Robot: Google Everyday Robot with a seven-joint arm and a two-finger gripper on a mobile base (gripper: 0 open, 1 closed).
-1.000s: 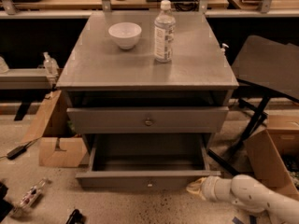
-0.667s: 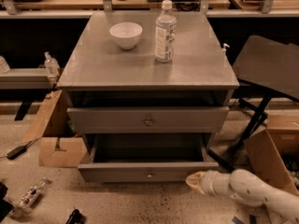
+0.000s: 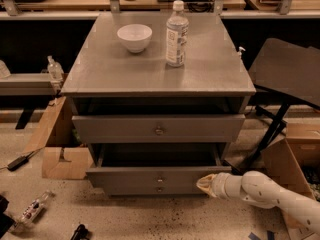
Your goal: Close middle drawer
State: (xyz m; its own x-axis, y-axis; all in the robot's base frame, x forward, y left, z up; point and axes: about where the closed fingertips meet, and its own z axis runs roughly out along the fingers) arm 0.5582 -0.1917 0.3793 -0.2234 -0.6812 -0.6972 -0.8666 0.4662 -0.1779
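Seemingly the closing is partly done: the middle drawer (image 3: 130,177) is seen pulled out a little; the hand (image 3: 206,184) is set against its front's right end, and is shut.

Gripper (image 3: 206,184): at middle drawer (image 3: 145,176) front's right end.
Right side: cardboard box (image 3: 290,156), black stand leg (image 3: 272,134) crowd in.
Floor (image 3: 150,214) ahead: free.

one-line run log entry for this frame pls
step: close drawer | middle drawer: partly open | gripper: low, at right end of drawer front | cabinet top: bowl, bottle upright
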